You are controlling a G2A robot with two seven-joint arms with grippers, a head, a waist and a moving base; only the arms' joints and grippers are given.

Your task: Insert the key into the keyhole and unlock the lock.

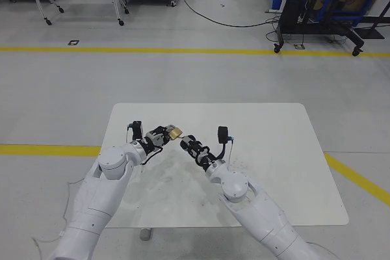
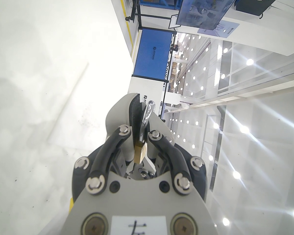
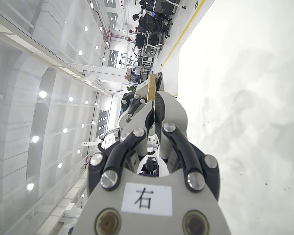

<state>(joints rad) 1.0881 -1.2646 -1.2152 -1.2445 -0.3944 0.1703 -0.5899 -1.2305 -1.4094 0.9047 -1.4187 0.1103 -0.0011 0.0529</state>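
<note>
Above the white table (image 1: 279, 143), left of its centre and well in from every edge:

- One brass lock (image 1: 175, 132), clamped between the left gripper's (image 1: 162, 134) fingers.
- One thin key (image 3: 151, 114), pinched in the right gripper's (image 1: 185, 143) closed fingers, just beside the lock.
- Two grippers, nearly meeting.

Widest room lies toward the table's right edge.

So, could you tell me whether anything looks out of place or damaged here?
Nothing stands out: the left gripper holds the brass lock above the table, and the right gripper holds the key beside it. Only dark scuffs mark the surface.
</note>
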